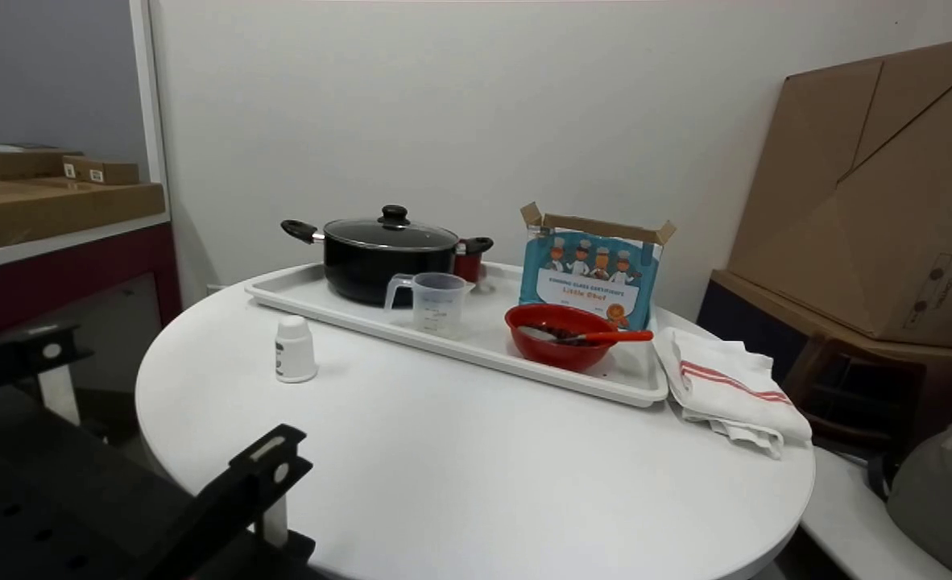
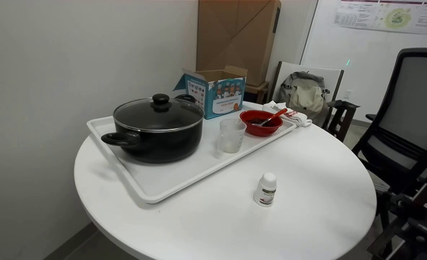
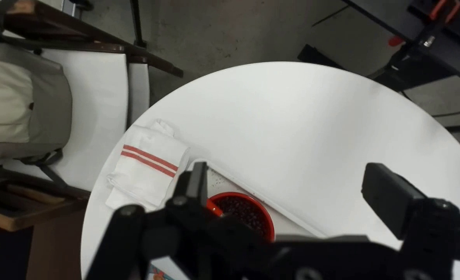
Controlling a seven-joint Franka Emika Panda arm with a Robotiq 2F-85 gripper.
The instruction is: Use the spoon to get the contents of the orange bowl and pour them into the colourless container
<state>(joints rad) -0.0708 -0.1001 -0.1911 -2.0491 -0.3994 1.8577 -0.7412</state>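
The orange bowl (image 1: 555,356) (image 2: 259,131), red-orange with dark small grains inside, sits on a white tray. The spoon (image 1: 619,336) (image 2: 279,113) rests in it, metal end among the grains and red handle leaning out over the rim. The colourless container (image 1: 440,308) (image 2: 232,135), a clear measuring cup with a handle, stands upright beside the bowl on the tray. My gripper (image 3: 286,171) shows only in the wrist view, open and holding nothing, above the table. Its left finger and body cover part of the bowl (image 3: 259,205) and spoon handle (image 3: 215,208) there; the container is hidden in that view.
On the tray (image 2: 199,176) stand a black lidded pot (image 2: 159,141) and a blue cardboard box (image 1: 589,278) behind the bowl. A white bottle (image 2: 266,189) is on the table. A striped towel (image 3: 148,159) lies by the tray's end. Black brackets (image 1: 271,475) stand near the table edge.
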